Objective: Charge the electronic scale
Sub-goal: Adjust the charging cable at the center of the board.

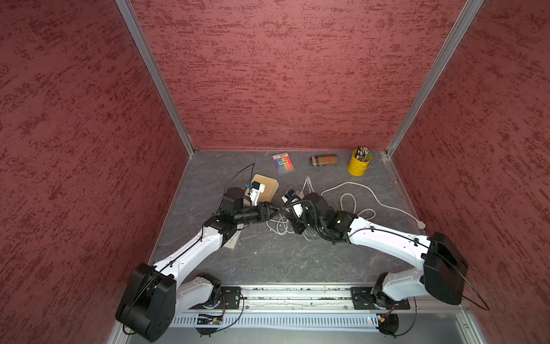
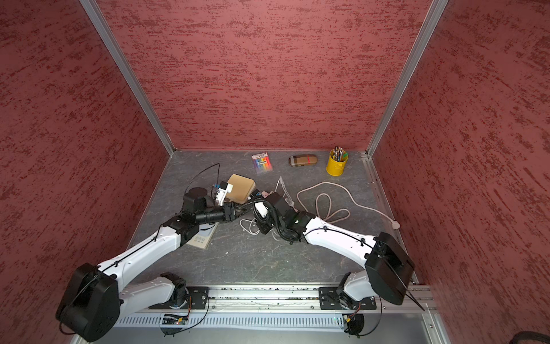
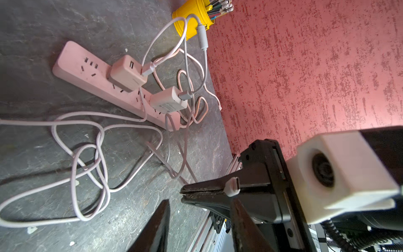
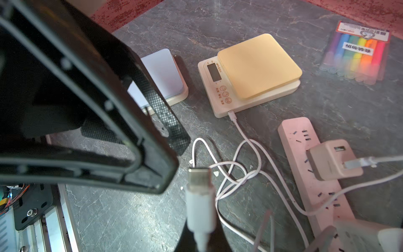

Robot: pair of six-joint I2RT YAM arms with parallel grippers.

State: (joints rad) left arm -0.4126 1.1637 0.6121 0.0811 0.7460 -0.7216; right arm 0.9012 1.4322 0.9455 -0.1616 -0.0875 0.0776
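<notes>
— How is the right tool (image 3: 185,193)?
— It is clenched on a white USB-C plug (image 4: 199,181). The metal end sticks out past the jaws.
— And the left tool (image 3: 199,207)?
— Released. Its two fingers (image 3: 157,229) stand apart, one on each side of the right tool's tip.
— Where is the electronic scale (image 4: 250,74)?
— It is the one with the tan platform, and it lies on the desk (image 4: 218,21) beyond the plug. Another white cable (image 4: 246,139) already sits in its side port. A second scale (image 4: 161,72), pale on top, lies beside it, partly behind the left tool. A pink power strip (image 4: 305,174) with a charger (image 4: 333,161) lies near.
</notes>
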